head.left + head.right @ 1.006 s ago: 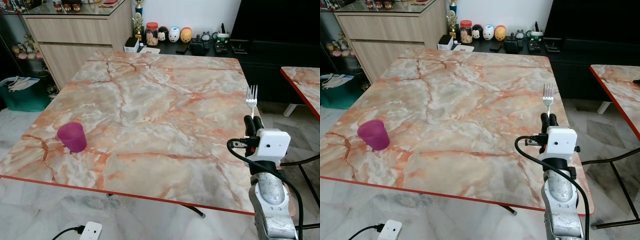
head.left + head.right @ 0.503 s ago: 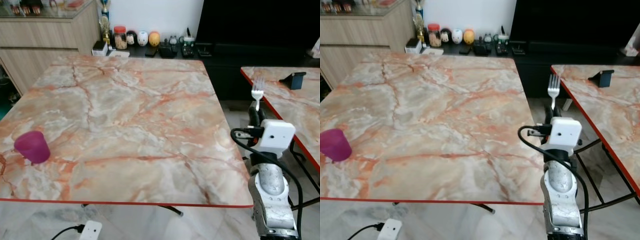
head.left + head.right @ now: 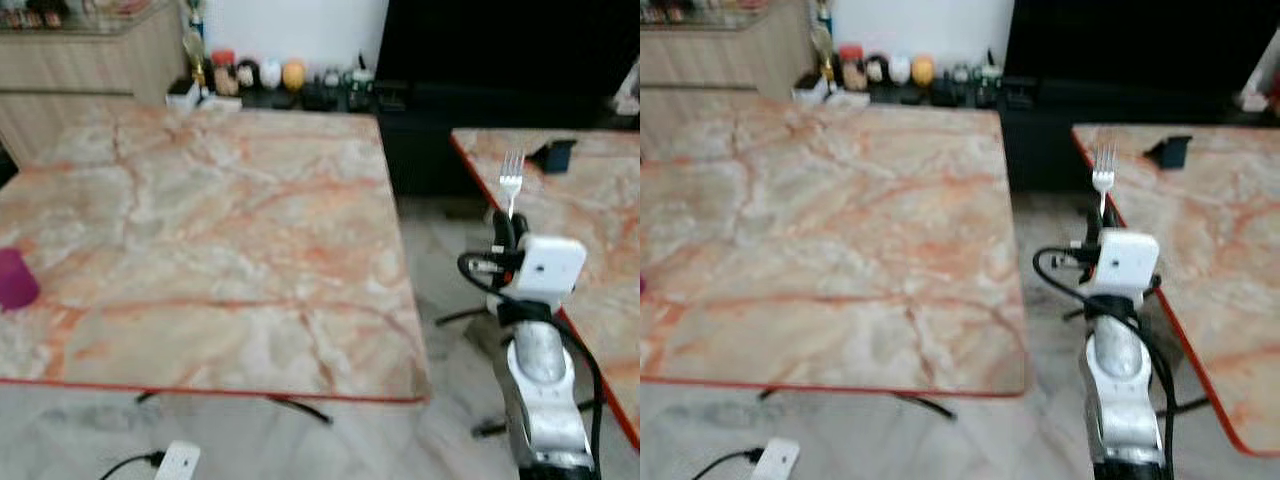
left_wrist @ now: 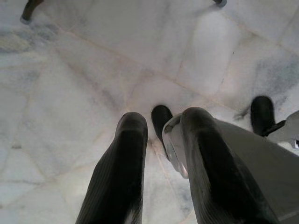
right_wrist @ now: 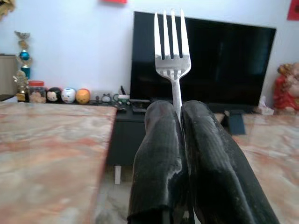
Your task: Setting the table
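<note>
Fork (image 3: 511, 178) upright in the right gripper (image 3: 505, 232), tines up, its handle clamped between the two black fingers (image 5: 161, 154), which press together around it; the tines rise clear above the fingertips. One fork, one purple cup (image 3: 14, 279), two marble tables.

The gripper and fork stand in the gap between the two tables, just beside the red-trimmed edge of the second table (image 3: 600, 290), which runs off to the robot's right. The large marble table (image 3: 210, 230) lies to the left of the gripper, its near right corner a little way off from the silver right arm (image 3: 540, 390). A strip of pale tiled floor (image 3: 450, 300) shows between the tables, with dark table legs crossing it beside the arm.

The cup sits at the far left edge of the large table, well apart from the gripper, and most of that tabletop is bare marble. A small dark object (image 3: 555, 155) rests on the second table beyond the fork. Behind both tables stand a dark television (image 5: 224, 60) and a low shelf with a row of small figurines (image 3: 260, 75). The white top of the left gripper, with a black cord, shows above the floor below the large table's near edge.

The left gripper (image 4: 161, 135) hangs over the floor tiles, its two fingers parted with a gap between them and nothing held. The head views are blurred.
</note>
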`<state>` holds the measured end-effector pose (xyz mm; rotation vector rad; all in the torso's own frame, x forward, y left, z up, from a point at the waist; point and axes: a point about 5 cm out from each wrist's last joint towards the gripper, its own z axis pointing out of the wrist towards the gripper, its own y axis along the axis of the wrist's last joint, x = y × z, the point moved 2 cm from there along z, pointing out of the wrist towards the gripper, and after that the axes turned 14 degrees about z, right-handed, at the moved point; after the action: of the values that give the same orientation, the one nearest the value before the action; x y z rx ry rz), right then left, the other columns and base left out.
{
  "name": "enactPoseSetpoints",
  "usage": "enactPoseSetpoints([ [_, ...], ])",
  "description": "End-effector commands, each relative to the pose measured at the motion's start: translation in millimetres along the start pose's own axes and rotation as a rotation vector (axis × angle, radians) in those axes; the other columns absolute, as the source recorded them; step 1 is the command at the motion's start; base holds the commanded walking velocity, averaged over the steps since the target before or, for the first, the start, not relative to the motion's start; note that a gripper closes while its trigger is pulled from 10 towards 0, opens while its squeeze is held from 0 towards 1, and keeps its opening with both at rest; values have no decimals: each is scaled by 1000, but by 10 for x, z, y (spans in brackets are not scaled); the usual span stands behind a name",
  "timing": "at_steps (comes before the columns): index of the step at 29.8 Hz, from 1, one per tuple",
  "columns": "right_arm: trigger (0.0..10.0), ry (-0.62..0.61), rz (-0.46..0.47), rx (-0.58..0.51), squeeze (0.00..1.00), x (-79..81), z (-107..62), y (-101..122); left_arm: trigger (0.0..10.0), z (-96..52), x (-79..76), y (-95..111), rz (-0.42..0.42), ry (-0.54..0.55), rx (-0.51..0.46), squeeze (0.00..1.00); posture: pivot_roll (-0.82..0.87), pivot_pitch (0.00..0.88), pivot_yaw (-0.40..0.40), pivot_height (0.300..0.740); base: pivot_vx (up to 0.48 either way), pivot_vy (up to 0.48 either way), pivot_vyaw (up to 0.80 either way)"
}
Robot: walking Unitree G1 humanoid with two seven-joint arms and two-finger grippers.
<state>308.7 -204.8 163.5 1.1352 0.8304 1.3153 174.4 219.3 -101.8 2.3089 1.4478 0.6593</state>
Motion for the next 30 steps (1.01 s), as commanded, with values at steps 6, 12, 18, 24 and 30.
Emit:
enactPoseSetpoints([
  [6,10000,-19,-1,-8,0,-53,10,27,10000,5,-62,-12,-7,-19,2,0,10,0,-16,740,0,-345,0],
  [12,10000,-20,-5,-19,0,-65,22,55,10000,5,-66,-13,-4,-21,3,0,8,0,-15,740,0,-345,0],
  [18,10000,-18,-3,-30,0,-55,33,78,10000,4,-72,-15,-2,-25,2,0,7,0,-15,740,0,-345,0],
  [24,10000,-26,-5,-55,0,-67,47,132,10000,3,-75,-21,0,-27,3,0,7,0,-15,740,0,-345,0],
  [30,10000,-25,-11,-69,0,-75,46,178,10000,1,-79,-26,5,-33,2,0,1,0,-11,740,0,-344,0],
])
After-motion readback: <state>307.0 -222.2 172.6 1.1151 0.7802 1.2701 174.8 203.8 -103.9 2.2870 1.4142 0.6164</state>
